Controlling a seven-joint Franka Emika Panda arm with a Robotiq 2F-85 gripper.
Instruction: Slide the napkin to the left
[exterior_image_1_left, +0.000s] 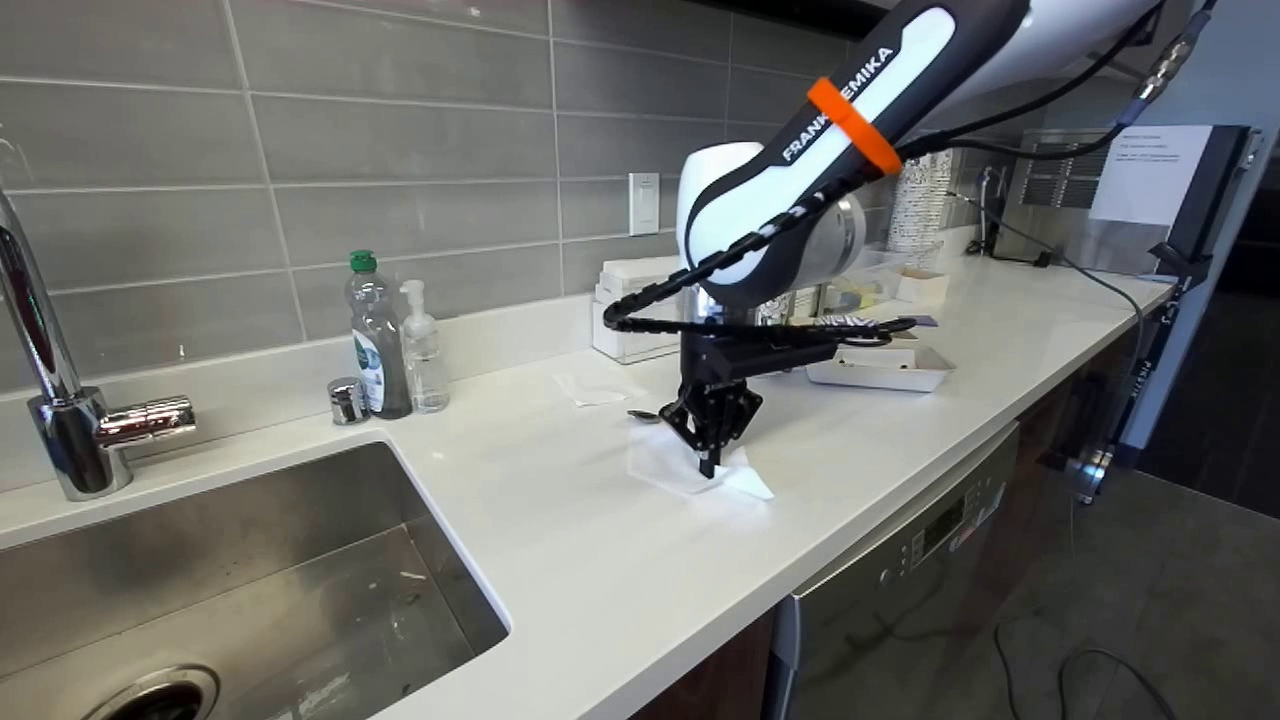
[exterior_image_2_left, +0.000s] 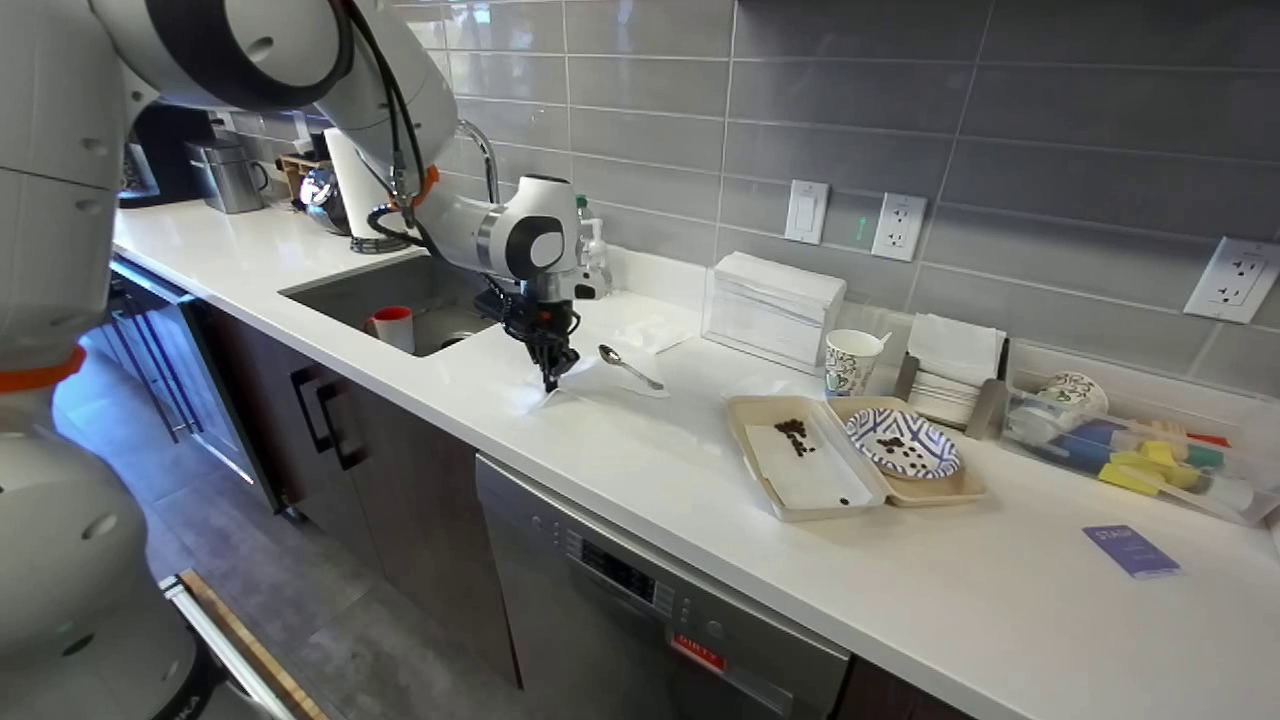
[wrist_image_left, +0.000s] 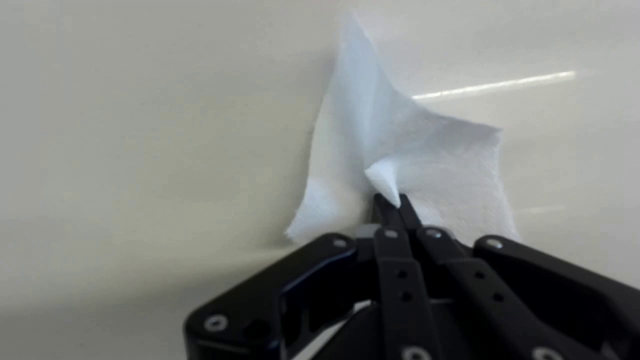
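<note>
Closest to the wrist camera, at six o'clock, the hand (wrist_image_left: 391, 199) holds its tips together, pinching a small peak of the napkin (wrist_image_left: 450, 165). Past them the napkin lies spread on the surface (wrist_image_left: 150, 125), one corner pointing to twelve o'clock, another to two. With paper this thin and so little of it gripped, slipping free or tearing looks the likeliest fault, a sharp pull being the cause; tips pressed too low could scrape, and the loose corners might fold under.

In both exterior views the hand points roughly straight down to six o'clock, its tips at or barely above the surface. Seen in an exterior view, the arm (exterior_image_1_left: 790, 180) slopes down to it from one o'clock, and a spoon (exterior_image_1_left: 643, 415) lies near the napkin toward ten; whether they touch cannot be told, though a slide that way might sweep it along. Farther from the hand, toward eight, is the sink (exterior_image_1_left: 250, 540). If left means that side, overshooting would likely leave the napkin drooping over the rim.
</note>
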